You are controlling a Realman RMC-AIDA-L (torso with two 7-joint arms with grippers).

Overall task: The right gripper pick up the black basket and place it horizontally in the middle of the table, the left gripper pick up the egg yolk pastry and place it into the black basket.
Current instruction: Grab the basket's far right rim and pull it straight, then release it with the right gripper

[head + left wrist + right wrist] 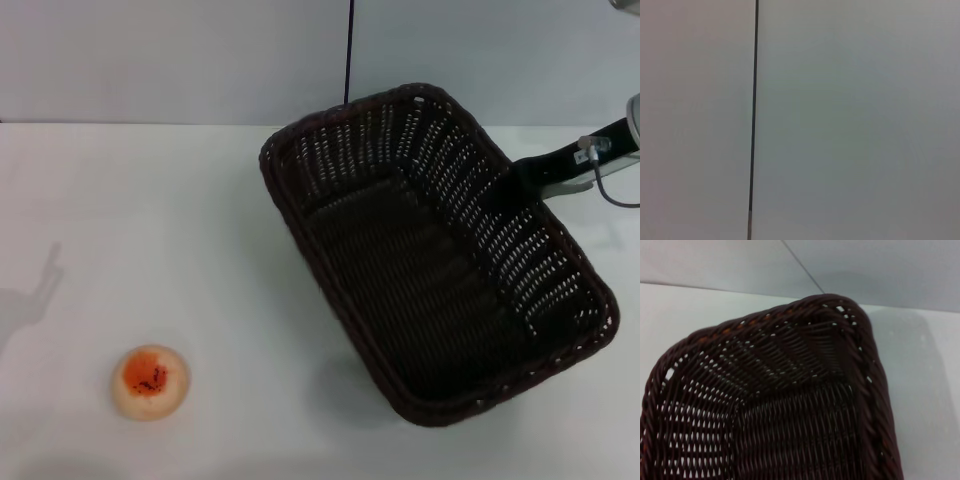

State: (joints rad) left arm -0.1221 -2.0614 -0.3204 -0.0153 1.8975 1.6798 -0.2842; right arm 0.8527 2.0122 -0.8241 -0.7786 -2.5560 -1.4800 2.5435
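Basket step on my end: right end effector (522, 180) clamped on black basket (430, 250) rim, basket skewed on bench (150, 220) — next, square it up mid-bench, release. Left end effector out of shot; pastry (150, 382) waiting.

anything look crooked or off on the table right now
The black basket sits diagonally, not horizontally, and looks tipped up, with the right gripper at its right rim. The egg yolk pastry sits apart, intact on the table.

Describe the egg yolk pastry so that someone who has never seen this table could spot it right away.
On the white table, a large dark woven basket fills the right half. Well to its left, near the front edge, sits the egg yolk pastry, alone on bare tabletop. It is small, round and pale cream, with a speckled orange-red top.
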